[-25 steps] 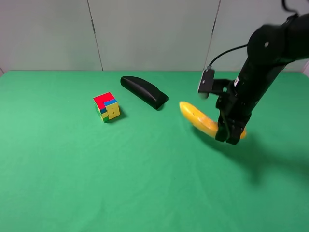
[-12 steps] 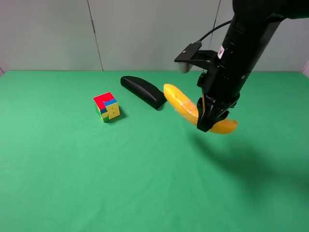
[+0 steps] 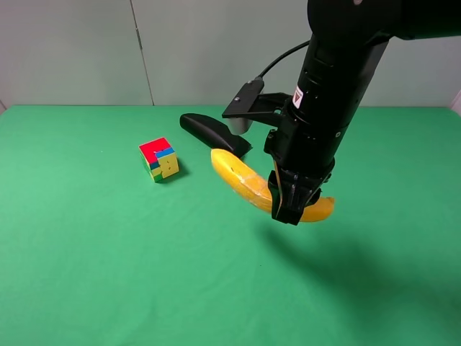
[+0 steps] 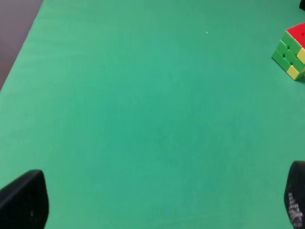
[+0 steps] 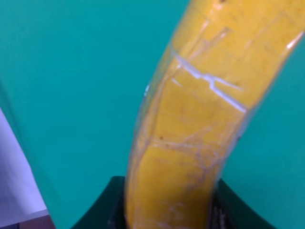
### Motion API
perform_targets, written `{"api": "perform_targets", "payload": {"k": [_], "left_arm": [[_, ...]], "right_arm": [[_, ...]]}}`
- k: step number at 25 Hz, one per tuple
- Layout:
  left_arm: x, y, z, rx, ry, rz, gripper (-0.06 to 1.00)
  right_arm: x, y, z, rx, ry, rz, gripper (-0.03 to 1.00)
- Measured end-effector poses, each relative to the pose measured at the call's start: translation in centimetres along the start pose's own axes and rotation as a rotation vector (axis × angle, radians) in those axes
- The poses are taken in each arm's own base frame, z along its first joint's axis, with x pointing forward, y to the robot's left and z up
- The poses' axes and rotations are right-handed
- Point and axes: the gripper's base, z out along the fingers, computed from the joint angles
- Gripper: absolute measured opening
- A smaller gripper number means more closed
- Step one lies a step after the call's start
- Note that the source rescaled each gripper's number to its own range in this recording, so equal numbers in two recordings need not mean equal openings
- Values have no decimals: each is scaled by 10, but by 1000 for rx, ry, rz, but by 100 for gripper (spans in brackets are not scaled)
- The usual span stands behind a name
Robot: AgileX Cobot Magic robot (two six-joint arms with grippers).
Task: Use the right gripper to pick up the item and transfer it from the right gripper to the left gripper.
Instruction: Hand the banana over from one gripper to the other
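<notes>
- Right gripper (image 3: 288,207): points down from the bulky black arm, clamped on the banana (image 3: 241,180). Fingers are only as far apart as the fruit's thickness.
- Grip sits nearer one end of the banana. A short stub shows past the gripper on one side; the longer part reaches out on the other side, toward the puzzle cube (image 3: 159,159).
- Banana is held clear of the green tabletop (image 3: 108,252), its curve sagging downward, with a shadow on the cloth beneath the gripper.
- Right wrist view: the yellow skin runs straight out from between the two black fingers, with pale scuffs and a whitish cracked line across it. The fingers touch it on both flanks.
- Left gripper (image 4: 159,205): fingers spread wide, just the two dark tips at the frame edges, with bare tabletop between them. It touches nothing.
- Puzzle cube lies ahead of the left gripper and off to one side, well apart from it.
- Long black case (image 3: 209,130) rests beyond the banana's long end, near the right gripper's arm and partly hidden by the arm's camera mount.
</notes>
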Motion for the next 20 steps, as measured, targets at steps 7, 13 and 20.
{"api": "perform_targets", "payload": {"k": [7, 13, 20], "left_arm": [[0, 0, 0, -3, 0, 2, 98], [0, 3, 0, -38, -3, 21, 98], [-1, 2, -1, -27, -11, 45, 93]], "right_arm": [[0, 1, 0, -11, 2, 3, 1], [0, 2, 0, -15, 6, 3, 1], [1, 2, 0, -17, 10, 1, 1]]}}
